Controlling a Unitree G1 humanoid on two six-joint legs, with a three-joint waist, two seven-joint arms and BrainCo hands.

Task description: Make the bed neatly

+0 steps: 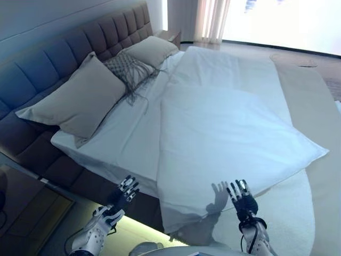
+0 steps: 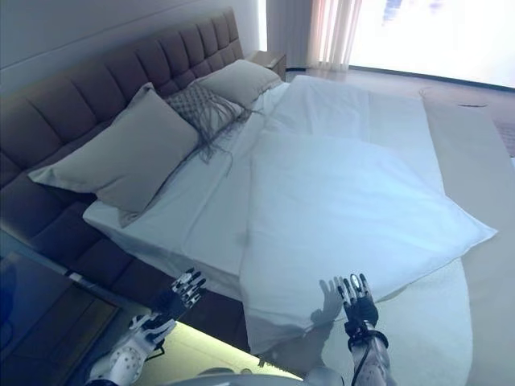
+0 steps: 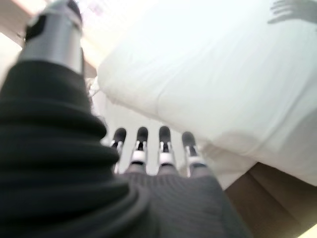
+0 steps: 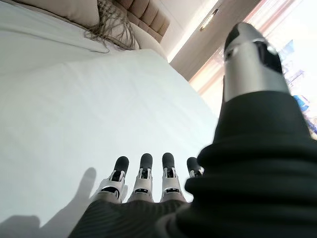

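A white duvet lies spread over the bed, askew, with one corner sticking out toward the right and its near edge draped over the bed's side. The bare white sheet shows along the headboard side. My left hand hovers open by the bed's near side, below the sheet's edge, touching nothing. My right hand is open with straight fingers, held just over the duvet's near edge; it holds nothing.
Two beige pillows and a fringed patterned cushion lean on the padded brown headboard. A dark bedside table stands at the lower left. A light rug runs along the bed's right side.
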